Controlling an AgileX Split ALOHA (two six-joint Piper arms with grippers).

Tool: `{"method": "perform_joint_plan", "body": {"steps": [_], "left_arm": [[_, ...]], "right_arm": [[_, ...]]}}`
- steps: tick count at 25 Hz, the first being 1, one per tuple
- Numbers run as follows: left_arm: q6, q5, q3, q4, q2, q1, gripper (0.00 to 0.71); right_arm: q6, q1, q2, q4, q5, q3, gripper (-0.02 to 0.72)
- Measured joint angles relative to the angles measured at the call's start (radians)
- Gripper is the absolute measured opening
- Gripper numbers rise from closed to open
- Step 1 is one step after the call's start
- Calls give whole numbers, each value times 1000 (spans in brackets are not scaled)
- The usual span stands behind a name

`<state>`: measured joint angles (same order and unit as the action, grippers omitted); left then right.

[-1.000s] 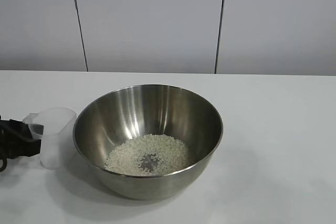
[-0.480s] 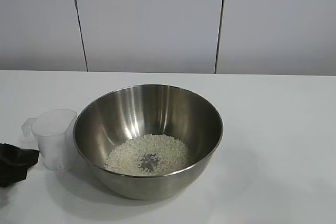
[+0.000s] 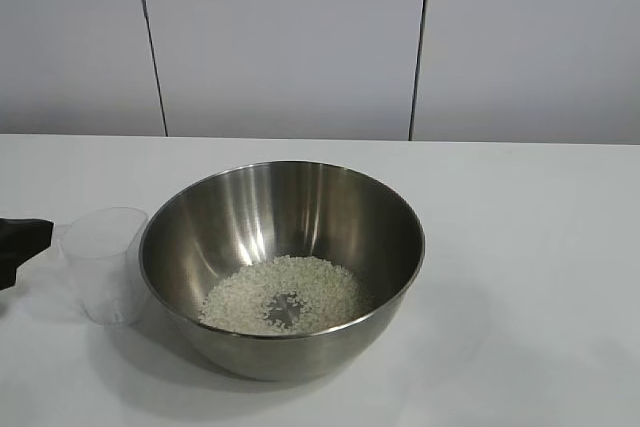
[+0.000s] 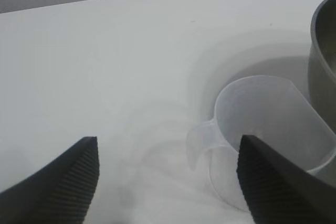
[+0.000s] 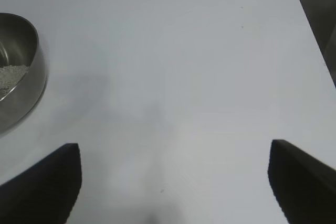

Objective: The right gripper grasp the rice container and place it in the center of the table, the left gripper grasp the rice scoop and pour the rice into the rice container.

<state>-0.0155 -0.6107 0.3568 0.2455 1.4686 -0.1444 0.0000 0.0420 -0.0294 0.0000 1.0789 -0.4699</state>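
The steel rice container (image 3: 282, 265) stands on the white table (image 3: 520, 247) near its middle, with a heap of rice (image 3: 284, 294) in its bottom. The clear rice scoop (image 3: 104, 263) stands upright and empty just left of it, free of any grip; it also shows in the left wrist view (image 4: 268, 140), tab handle toward the camera. My left gripper (image 4: 168, 177) is open, drawn back from the scoop; only a black tip (image 3: 20, 242) shows at the exterior view's left edge. My right gripper (image 5: 173, 182) is open over bare table, away from the container (image 5: 18, 72).
A grey panelled wall (image 3: 300, 37) rises behind the table. The table's far edge and corner show in the right wrist view (image 5: 310, 35).
My left gripper has let go of the scoop and pulled back to the left. The scoop now stands on its own beside the container.
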Motion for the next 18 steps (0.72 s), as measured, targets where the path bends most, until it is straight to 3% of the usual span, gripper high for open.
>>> {"method": "perform_joint_plan", "body": {"steps": [7,11,14,18], "left_arm": [[-196,762,402,95,-166,0,534],[-153,1027,629,34,-203,18,534],[15,1118,720,-117,-213,90,534],[318,1205,758,-457,-249,262,534]], "right_arm": [[0,0,0,0,0,0,661],[0,0,0,0,2,0,661],[0,0,0,0,2,0,661],[0,0,0,0,2,0,661]]}}
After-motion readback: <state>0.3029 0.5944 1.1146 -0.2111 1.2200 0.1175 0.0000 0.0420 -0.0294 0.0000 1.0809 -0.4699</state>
